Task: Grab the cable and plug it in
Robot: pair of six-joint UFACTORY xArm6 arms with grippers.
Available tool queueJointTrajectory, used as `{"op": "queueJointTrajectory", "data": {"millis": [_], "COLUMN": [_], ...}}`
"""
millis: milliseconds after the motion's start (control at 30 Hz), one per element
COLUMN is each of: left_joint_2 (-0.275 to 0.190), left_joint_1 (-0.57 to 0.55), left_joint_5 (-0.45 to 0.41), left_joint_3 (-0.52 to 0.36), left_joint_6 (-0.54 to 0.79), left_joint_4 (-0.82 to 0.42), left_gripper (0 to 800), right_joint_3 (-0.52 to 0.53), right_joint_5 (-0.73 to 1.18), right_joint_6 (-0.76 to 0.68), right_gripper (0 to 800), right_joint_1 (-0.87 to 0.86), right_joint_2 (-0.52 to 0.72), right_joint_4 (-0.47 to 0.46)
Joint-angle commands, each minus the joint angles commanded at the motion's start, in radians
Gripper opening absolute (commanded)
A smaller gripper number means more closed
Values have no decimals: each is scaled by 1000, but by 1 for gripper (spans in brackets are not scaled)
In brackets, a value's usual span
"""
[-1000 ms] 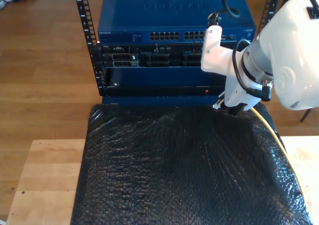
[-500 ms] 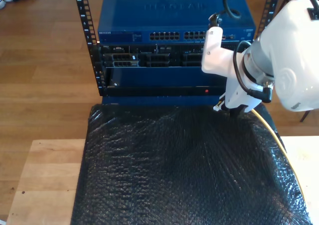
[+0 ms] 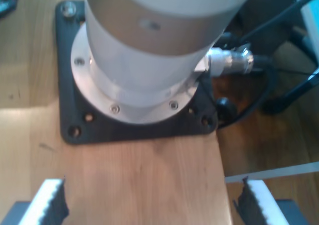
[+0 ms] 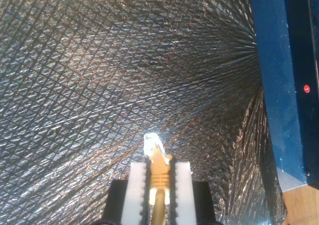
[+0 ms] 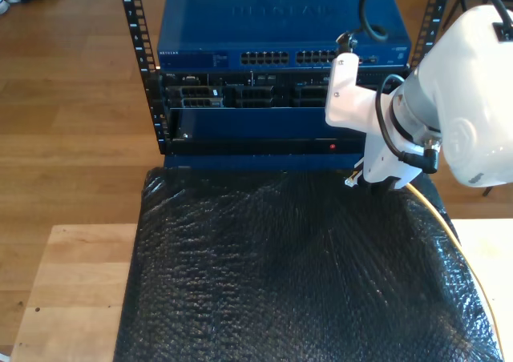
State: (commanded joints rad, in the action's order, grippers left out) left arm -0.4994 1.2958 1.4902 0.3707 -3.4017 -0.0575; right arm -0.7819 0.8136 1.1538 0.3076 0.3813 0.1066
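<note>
my second gripper [image 4: 157,177], pinching cable [image 4: 158,172] behind plug [image 4: 152,144]

Black quilted cover [image 5: 296,274] over wooden table [image 5: 72,290]; blue network switch [image 5: 280,26] in rack [image 5: 132,26]; wood floor [image 5: 72,98].

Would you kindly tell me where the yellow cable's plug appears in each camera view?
Exterior view: the plug sits at my second claw, near the rack front, toward the exterior view's right.
Second wrist view: the plug sticks out between the closed fingers.
First wrist view: I cannot find it.
Shared landmark: the red indicator light.
</note>
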Motion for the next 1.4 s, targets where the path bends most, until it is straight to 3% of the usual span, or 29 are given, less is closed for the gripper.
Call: {"op": "queueJointTrajectory", "data": {"millis": [600, 733, 900, 1167, 1400], "left_joint_2": [-51, -77, -77, -75, -61], "left_joint_1": [17, 18, 28, 87, 95], "left_joint_5": [-112, -175, -253, -451, -468], "left_joint_3": [-100, -150, -195, -284, -293], "left_joint_6": [92, 140, 143, 183, 215], "left_joint_4": [-20, -18, -20, -18, -11], "left_gripper": [800, 800, 800, 800, 800], "right_joint_3": [12, 12, 14, 26, 26], "right_joint_5": [-3, -3, -3, -8, -8], "right_joint_6": [0, 0, 2, -3, -5], "right_gripper": [3, 3, 3, 3, 3], "right_joint_1": [0, -2, -2, 0, 0], "right_joint_2": [-2, -2, -2, -2, -3], "right_joint_4": [0, 0, 0, 0, 0]}}
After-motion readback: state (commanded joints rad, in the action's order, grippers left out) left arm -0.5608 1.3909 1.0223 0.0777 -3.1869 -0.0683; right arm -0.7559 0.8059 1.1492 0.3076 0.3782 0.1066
